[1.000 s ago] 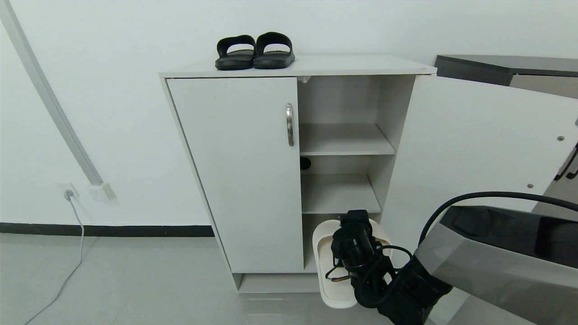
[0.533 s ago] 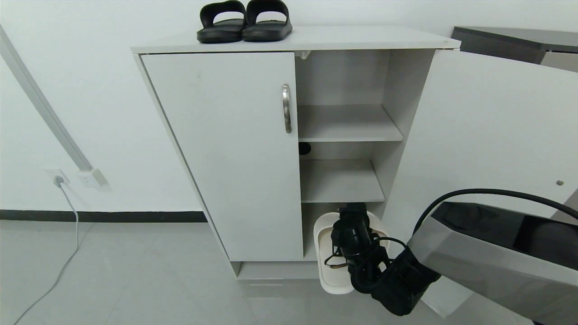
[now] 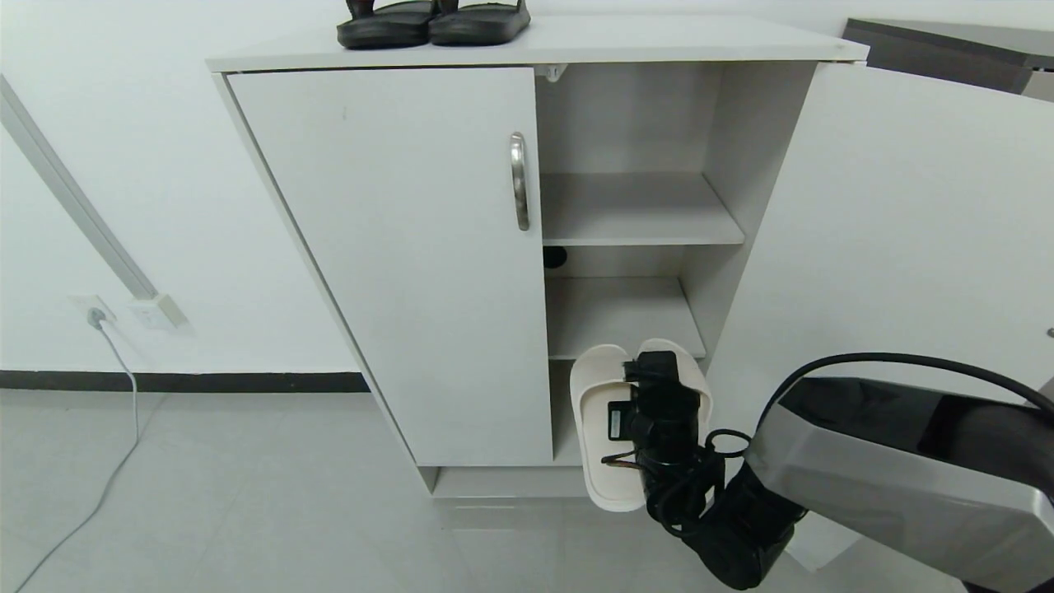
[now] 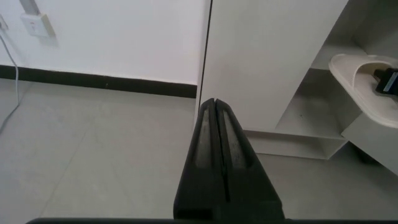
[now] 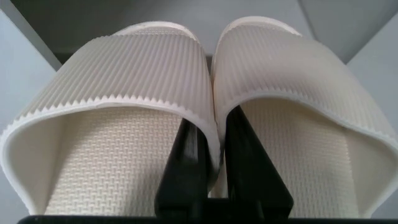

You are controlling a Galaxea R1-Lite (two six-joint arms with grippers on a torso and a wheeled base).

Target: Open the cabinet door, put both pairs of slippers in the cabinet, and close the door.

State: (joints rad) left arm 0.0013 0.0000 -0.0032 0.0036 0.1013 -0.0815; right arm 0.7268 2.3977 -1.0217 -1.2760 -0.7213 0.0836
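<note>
Head view: two white slippers, two black slippers, one cabinet.

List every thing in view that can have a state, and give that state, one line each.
left door: shut
right door: open
white slippers: gripped together by their inner sides
black slippers: loose on cabinet top
left gripper: shut, empty
right gripper: shut on white slippers

Access: right door swung wide, so the right bay is reachable from the front. The left door is shut and blocks its half. The white slippers crowd the bottom compartment's mouth.
</note>
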